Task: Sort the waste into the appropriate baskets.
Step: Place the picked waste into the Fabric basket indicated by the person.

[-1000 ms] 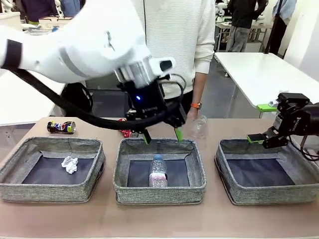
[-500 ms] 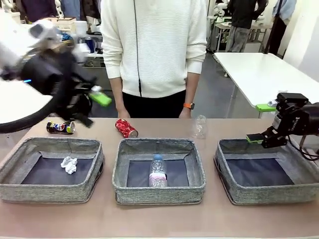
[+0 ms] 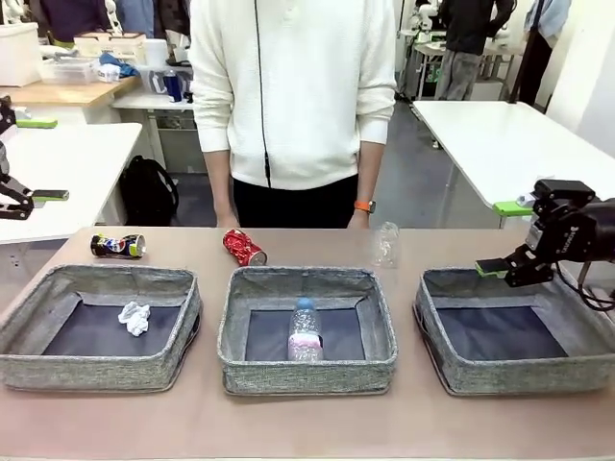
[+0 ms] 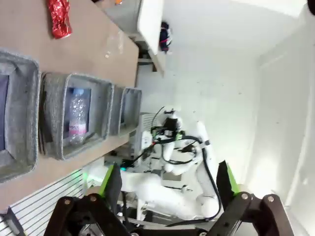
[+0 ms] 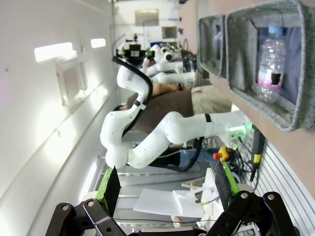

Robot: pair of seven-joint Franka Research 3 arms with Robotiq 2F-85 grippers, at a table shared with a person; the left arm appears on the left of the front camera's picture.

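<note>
The table is faced from its far side by a standing person. Three baskets are set in a row: the left basket, the middle basket and the right basket.

The left gripper is seen at the far left edge, jaws spread wide and nothing held. A second ago it was stretched over the middle basket. The right gripper is held above the right basket's far corner, equally wide and empty, unmoved.

The bottle is found in the middle basket. The crushed clear container, red can and dark can are left on the table behind the baskets. The paper ball is lying in the left basket.
</note>
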